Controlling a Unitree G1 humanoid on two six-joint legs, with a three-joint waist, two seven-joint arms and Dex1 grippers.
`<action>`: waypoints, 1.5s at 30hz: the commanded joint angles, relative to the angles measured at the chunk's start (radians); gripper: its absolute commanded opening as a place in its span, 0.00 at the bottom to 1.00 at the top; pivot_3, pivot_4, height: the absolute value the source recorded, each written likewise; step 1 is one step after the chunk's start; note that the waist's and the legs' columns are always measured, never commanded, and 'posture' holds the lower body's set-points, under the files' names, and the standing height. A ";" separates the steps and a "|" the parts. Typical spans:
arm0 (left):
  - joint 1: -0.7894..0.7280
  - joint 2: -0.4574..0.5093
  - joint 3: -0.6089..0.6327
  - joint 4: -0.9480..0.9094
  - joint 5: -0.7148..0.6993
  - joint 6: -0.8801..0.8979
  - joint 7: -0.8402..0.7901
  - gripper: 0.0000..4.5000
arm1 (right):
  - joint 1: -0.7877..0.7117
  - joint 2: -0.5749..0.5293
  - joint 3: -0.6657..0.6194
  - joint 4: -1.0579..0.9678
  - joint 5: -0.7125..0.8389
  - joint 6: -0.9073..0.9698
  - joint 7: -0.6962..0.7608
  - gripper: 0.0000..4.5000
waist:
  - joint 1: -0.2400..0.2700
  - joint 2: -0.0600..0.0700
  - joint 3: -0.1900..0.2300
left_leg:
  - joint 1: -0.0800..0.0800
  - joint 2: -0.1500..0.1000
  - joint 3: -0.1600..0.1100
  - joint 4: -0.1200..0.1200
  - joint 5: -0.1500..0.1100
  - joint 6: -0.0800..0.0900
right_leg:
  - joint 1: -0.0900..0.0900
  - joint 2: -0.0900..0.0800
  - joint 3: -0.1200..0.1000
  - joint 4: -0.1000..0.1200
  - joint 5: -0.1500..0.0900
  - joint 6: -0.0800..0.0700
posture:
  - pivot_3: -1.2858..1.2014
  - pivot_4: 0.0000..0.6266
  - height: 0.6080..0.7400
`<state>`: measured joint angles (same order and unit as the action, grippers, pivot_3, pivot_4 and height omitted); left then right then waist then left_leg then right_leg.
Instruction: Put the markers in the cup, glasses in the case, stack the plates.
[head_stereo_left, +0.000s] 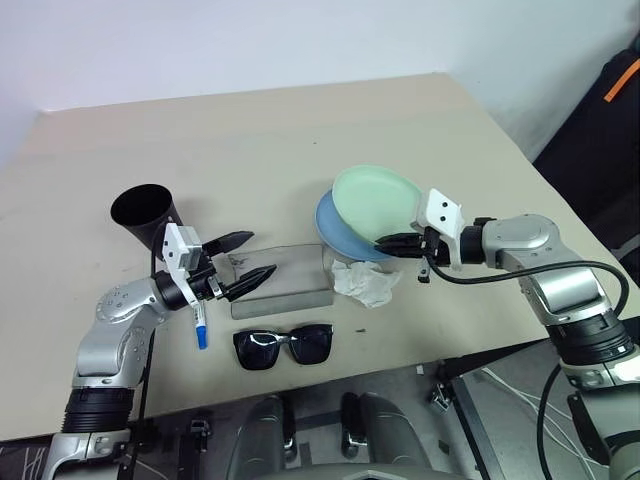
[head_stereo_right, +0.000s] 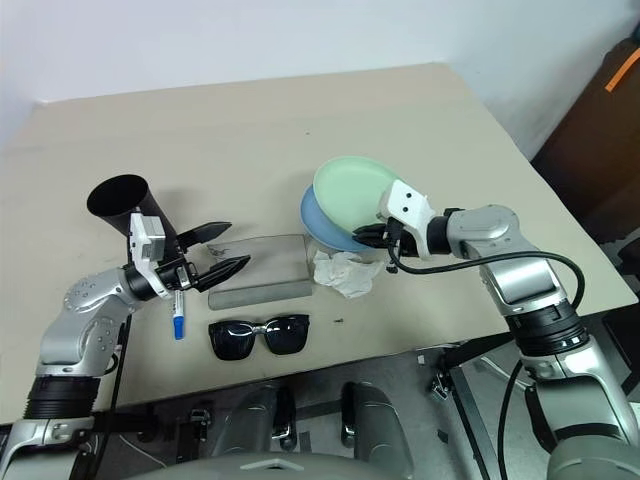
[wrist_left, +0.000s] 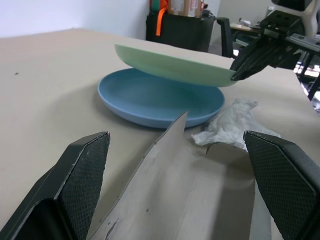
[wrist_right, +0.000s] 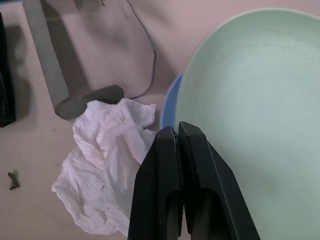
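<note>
Blue plate (head_stereo_left: 340, 238) mostly under green plate (head_stereo_left: 375, 200)

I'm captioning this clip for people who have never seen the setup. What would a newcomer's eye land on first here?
First, the mint green plate, tilted above the light blue plate right of the table's middle, its near edge pinched in the shut right gripper. Next, the left gripper, wide open over the grey case, with the black cup standing upright behind it. The sunglasses lie near the table's front edge, with a crumpled tissue beside the plates.
</note>
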<state>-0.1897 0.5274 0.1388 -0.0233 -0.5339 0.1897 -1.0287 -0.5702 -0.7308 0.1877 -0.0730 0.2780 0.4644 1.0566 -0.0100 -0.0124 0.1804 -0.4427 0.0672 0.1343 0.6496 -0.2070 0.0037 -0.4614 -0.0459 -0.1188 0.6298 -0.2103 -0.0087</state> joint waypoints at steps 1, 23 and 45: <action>0.012 0.010 0.023 -0.039 -0.010 -0.010 0.003 1.00 | -0.024 0.013 -0.009 -0.013 -0.005 -0.023 0.006 0.14 | 0.000 0.000 0.000 | 0.000 0.000 0.000 0.000 0.000 0.000 | 0.000 0.000 0.000 0.000 0.000 0.000 | 0.52 0.24 1.00; -0.043 0.000 0.004 0.033 0.012 -0.041 0.000 1.00 | 0.092 -0.069 -0.103 -0.188 0.165 0.225 0.053 0.99 | 0.002 0.000 0.000 | 0.000 0.000 0.000 0.000 0.000 0.000 | 0.000 0.000 0.000 0.000 0.000 0.000 | 0.52 0.24 1.00; -0.043 -0.001 0.007 0.091 0.051 -0.085 -0.025 1.00 | 0.139 0.020 0.042 -0.095 -0.003 0.135 -0.063 0.71 | 0.002 0.000 0.000 | 0.000 0.000 0.000 0.000 0.000 0.000 | 0.000 0.000 0.000 -0.001 0.000 0.000 | 0.52 0.24 1.00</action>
<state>-0.2302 0.5158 0.1311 0.0749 -0.4828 0.1283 -1.0452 -0.4096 -0.7192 0.2408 -0.1629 0.2852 0.6236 1.0032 -0.0084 -0.0125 0.1804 -0.4431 0.0671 0.1340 0.6494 -0.2071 0.0035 -0.4616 -0.0461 -0.1189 0.6291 -0.2106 -0.0090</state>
